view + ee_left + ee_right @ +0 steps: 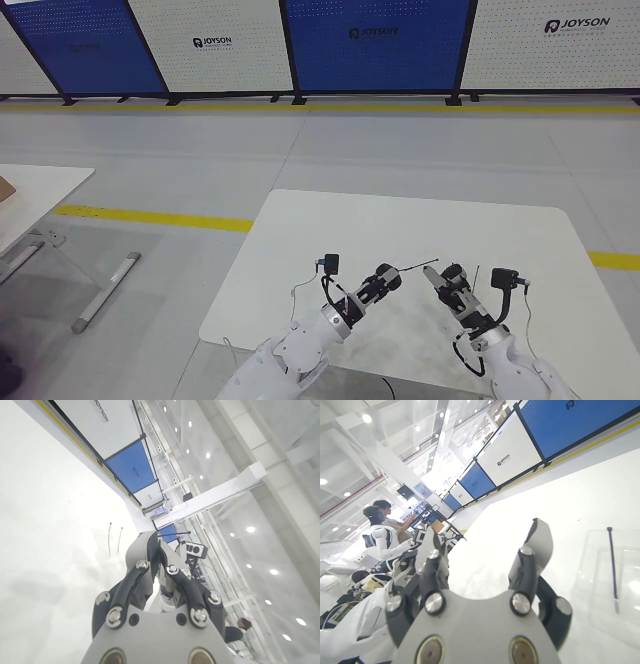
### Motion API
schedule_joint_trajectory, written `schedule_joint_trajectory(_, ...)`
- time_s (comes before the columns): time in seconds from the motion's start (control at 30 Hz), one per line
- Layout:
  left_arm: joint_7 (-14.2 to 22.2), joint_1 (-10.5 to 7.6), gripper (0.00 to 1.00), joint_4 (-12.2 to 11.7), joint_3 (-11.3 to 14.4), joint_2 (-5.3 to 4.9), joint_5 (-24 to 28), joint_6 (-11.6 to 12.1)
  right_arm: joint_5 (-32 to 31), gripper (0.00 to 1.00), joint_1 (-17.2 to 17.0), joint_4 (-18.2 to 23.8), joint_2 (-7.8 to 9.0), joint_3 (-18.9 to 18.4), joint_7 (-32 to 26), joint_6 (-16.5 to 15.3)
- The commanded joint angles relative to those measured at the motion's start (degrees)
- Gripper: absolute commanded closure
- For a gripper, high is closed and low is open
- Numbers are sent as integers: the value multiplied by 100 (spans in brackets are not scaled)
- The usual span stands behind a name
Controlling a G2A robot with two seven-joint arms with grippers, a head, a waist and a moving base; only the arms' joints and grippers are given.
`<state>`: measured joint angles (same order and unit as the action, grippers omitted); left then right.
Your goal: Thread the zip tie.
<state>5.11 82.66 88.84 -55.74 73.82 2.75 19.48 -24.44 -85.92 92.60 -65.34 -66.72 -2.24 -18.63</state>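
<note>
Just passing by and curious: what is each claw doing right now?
Left gripper: shut on the zip tie.
Right gripper: open, holding nothing.

Three zip ties (420,265), two hands (394,277), one clear tray (595,560) and one white table (400,220).

The zip tie (175,534) is partly hidden between the left gripper's (157,540) jaws.
</note>
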Motion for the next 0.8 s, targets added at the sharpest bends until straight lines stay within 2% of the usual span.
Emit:
schedule_joint_trajectory(0.0,-87,-1,100,-5,0,0,-127,0,-3,0,3,-1,0,4,-1,-1)
schedule_joint_trajectory(0.17,-87,-1,100,-5,0,0,-127,0,-3,0,3,-1,0,4,-1,-1)
schedule_joint_trajectory(0.23,-128,12,100,47,2,7,-43,0,-313,0,23,14,4,-37,54,165)
schedule_joint_trajectory(0.3,-124,45,100,147,-37,13,256,0,-614,0,27,19,2,-50,142,288)
schedule_joint_trajectory(0.37,-68,78,100,247,-121,9,549,0,-682,0,45,-14,8,-84,73,174)
schedule_joint_trajectory(0.47,180,157,100,333,-234,-1,1095,0,-1046,0,97,-82,37,-170,-88,47)
schedule_joint_trajectory(0.5,355,181,100,339,-275,-10,1305,0,-1421,0,113,-95,47,-162,-83,90)
schedule_joint_trajectory(0.57,708,192,100,316,-299,-21,1659,-10,-1737,0,124,-95,41,-105,0,122)
schedule_joint_trajectory(0.77,708,192,100,316,-299,-21,1659,-10,-1737,0,124,-95,41,-105,0,122)
